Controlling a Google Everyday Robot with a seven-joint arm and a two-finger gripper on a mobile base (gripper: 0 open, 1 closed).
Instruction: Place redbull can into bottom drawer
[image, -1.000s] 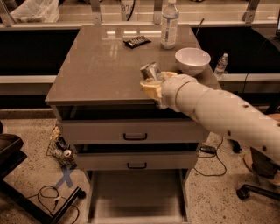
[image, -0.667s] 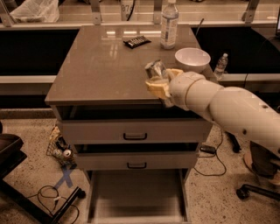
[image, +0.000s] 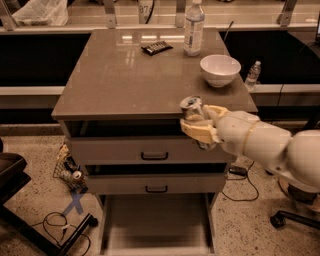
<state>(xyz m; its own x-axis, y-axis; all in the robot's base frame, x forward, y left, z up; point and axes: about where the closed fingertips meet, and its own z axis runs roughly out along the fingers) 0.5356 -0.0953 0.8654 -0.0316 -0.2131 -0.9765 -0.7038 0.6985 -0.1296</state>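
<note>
My gripper is shut on the redbull can, whose shiny silver top shows above the yellowish fingers. I hold the can in the air at the front right edge of the brown cabinet top, just in front of the upper drawer front. The bottom drawer is pulled out below, a pale grey tray with a bare floor. The white arm reaches in from the right.
A clear water bottle, a white bowl and a dark snack bar stand on the cabinet top. Two closed drawers with black handles sit above the open one. Cables and small cans lie on the floor at left.
The gripper with the can has moved toward me, off the cabinet top to its front edge. Nothing else has moved.
</note>
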